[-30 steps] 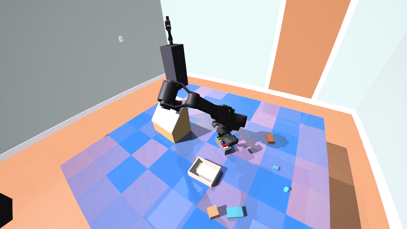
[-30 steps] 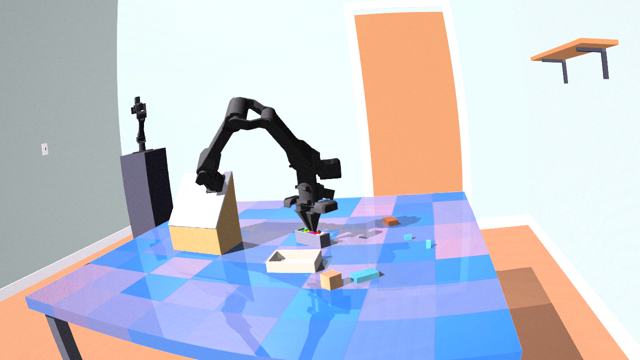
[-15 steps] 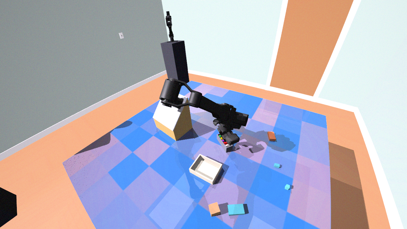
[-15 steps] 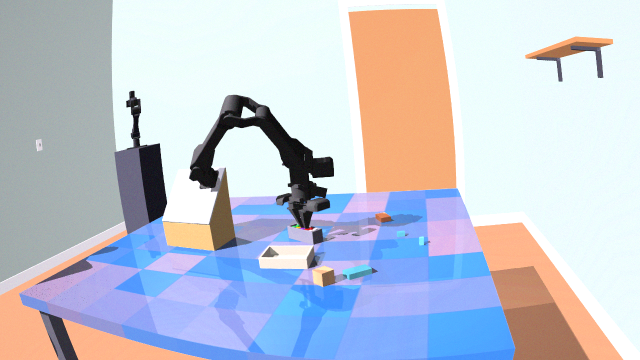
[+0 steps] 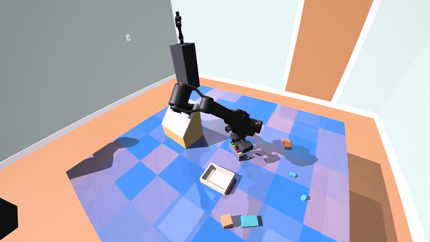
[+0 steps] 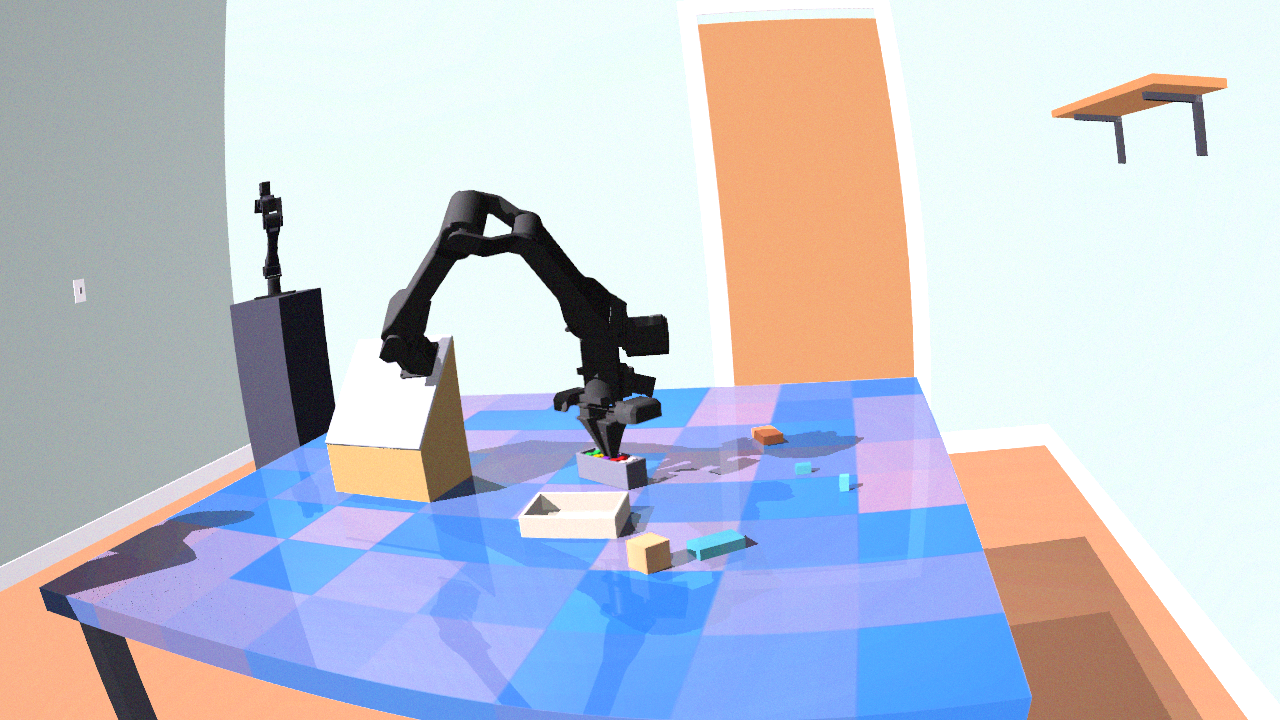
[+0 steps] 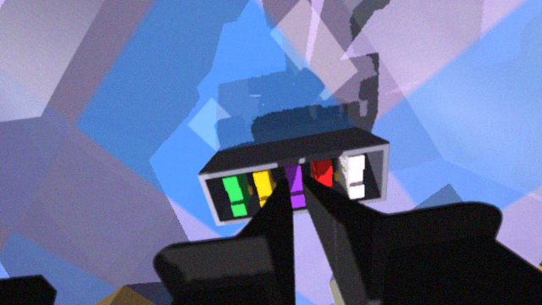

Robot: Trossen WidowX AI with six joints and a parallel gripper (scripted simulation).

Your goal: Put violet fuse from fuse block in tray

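The grey fuse block point(image 5: 231, 145) point(image 6: 613, 472) point(image 7: 296, 146) stands on the table and holds a row of fuses: green point(image 7: 235, 195), yellow point(image 7: 263, 186), violet point(image 7: 295, 188), red point(image 7: 323, 171) and white point(image 7: 353, 175). My gripper point(image 5: 238, 148) point(image 6: 605, 450) point(image 7: 295, 182) points straight down into the block. Its two dark fingers press on either side of the violet fuse, which sits in its slot. The fingertips lie close to the yellow and red fuses. The white tray point(image 5: 210, 183) point(image 6: 572, 526) stands empty just in front of the block.
The arm is mounted on a white and tan wedge point(image 5: 180, 126) point(image 6: 393, 438). An orange block point(image 5: 287, 143) point(image 6: 768, 435), two small cyan cubes point(image 5: 292, 174) point(image 5: 303, 197), a tan cube point(image 5: 226, 220) point(image 6: 648, 552) and a cyan bar point(image 5: 250, 221) point(image 6: 716, 544) lie on the table. A dark pillar point(image 5: 184, 64) stands behind.
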